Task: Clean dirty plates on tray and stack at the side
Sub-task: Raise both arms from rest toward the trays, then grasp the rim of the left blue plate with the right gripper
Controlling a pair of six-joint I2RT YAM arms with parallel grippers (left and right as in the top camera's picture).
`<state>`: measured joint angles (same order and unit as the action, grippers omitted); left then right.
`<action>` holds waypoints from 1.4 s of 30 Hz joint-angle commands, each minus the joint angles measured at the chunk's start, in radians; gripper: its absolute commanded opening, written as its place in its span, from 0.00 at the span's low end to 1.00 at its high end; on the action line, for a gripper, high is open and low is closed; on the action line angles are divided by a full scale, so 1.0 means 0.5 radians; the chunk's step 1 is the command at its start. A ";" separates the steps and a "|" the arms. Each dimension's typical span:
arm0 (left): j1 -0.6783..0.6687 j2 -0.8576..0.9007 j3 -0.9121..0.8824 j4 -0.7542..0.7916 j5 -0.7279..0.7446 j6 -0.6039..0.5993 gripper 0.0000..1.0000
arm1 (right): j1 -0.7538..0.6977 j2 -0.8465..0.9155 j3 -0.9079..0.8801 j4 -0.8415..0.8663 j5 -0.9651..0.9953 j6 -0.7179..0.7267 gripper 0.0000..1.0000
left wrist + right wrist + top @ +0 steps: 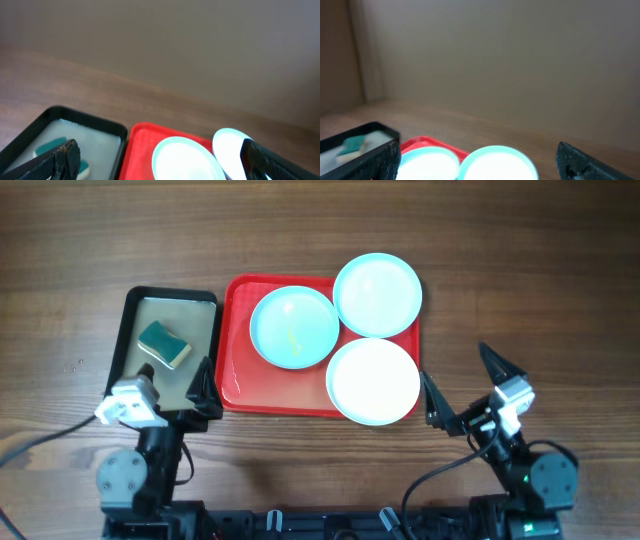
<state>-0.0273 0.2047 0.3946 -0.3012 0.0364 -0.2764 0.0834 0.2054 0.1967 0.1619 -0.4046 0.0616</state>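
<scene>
Three pale aqua plates lie on the red tray (pixel 236 385). The left plate (pixel 293 326) has a yellowish smear. The back right plate (pixel 377 294) and the front right plate (pixel 373 381) overhang the tray's rim. My left gripper (pixel 163 392) is open and empty near the tray's front left corner. My right gripper (pixel 468 385) is open and empty, right of the front plate. The left wrist view shows the tray (pixel 140 150) and two plates (pixel 185 160) (pixel 229 150). The right wrist view shows two plates (pixel 427 165) (pixel 497 164).
A black tray (pixel 131 328) left of the red tray holds a teal sponge (pixel 165 344) on a pale liner. The table is dark wood (pixel 520 270). Cables run along the front edge.
</scene>
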 commanded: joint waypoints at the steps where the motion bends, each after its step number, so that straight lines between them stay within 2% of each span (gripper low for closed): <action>1: -0.007 0.328 0.330 -0.121 0.038 -0.031 1.00 | -0.007 0.374 0.344 -0.021 -0.239 0.009 1.00; 3: -0.007 0.568 0.526 -0.253 0.038 -0.031 1.00 | -0.006 0.656 0.607 -0.149 -0.291 0.039 1.00; 4: -0.007 0.802 0.719 -0.409 0.038 -0.010 1.00 | -0.006 0.942 0.890 -0.327 -0.383 0.040 1.00; 8: -0.007 1.282 1.125 -0.792 0.014 0.074 1.00 | 0.053 1.493 1.524 -0.911 -0.450 -0.005 1.00; 11: -0.007 1.646 1.496 -1.098 -0.005 0.075 1.00 | 0.217 1.939 1.996 -1.416 -0.419 -0.143 1.00; 16: -0.007 2.101 2.037 -1.680 -0.256 0.073 1.00 | 0.526 2.486 2.429 -1.951 -0.151 -0.177 1.00; 18: -0.007 2.190 2.068 -1.759 -0.232 0.065 1.00 | 0.610 2.672 2.527 -2.113 -0.059 -0.177 1.00; 21: -0.007 2.327 2.068 -1.746 -0.195 0.066 1.00 | 0.635 2.896 2.538 -2.049 -0.052 -0.163 1.00; 24: -0.007 2.427 2.068 -1.726 -0.063 0.066 1.00 | 0.636 3.062 2.538 -1.936 -0.336 0.038 1.00; 25: -0.007 2.467 2.068 -1.733 0.039 0.066 1.00 | 0.639 3.137 2.538 -1.896 -0.347 0.059 0.82; 26: -0.007 2.502 2.068 -1.723 0.069 0.066 1.00 | 0.645 3.243 2.538 -1.882 -0.175 0.320 0.73; 28: -0.004 2.530 2.066 -1.697 0.043 0.066 1.00 | 0.682 3.329 2.538 -1.897 0.024 0.464 0.69; 31: 0.047 2.600 2.065 -1.643 -0.092 -0.084 0.89 | 0.843 3.454 2.538 -1.879 0.536 0.805 0.57; 35: 0.112 2.703 2.065 -1.643 -0.197 -0.160 0.87 | 0.915 3.545 2.538 -1.850 0.699 1.040 0.48; 42: 0.152 2.778 2.065 -1.627 -0.204 -0.159 0.87 | 0.920 3.735 2.538 -1.692 0.710 1.139 0.42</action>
<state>0.0425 1.5806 1.4132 -1.1217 -0.0452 -0.3397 0.5426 2.0331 1.4475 -0.7132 -0.0662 0.5983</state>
